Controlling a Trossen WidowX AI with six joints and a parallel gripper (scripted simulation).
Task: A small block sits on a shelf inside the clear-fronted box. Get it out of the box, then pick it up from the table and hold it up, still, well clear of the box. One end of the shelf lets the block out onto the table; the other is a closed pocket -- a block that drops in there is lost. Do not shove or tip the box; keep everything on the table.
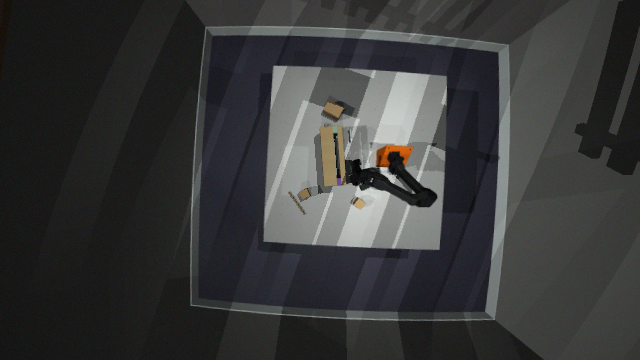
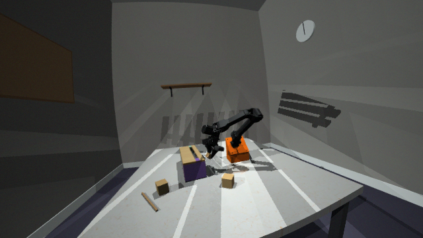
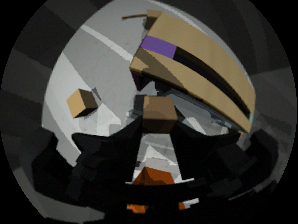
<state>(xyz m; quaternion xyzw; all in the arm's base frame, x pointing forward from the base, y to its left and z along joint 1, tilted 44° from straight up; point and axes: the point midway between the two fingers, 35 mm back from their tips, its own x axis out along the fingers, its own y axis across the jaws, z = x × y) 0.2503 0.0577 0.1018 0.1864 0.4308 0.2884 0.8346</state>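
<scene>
The box stands upright, with a tan slotted top, a purple near end and a pale green far end. My gripper is shut on the small brown block, which sits between the fingertips. It holds the block in the air, outside the box and close beside its front, at about the height of the box top in the exterior view. In the top view the arm hides the block. The shelf inside cannot be made out.
A tan cube lies on the arm's side of the purple end. Another cube and a thin stick lie beyond that end. A larger tan block lies past the green end. The orange arm base stands behind.
</scene>
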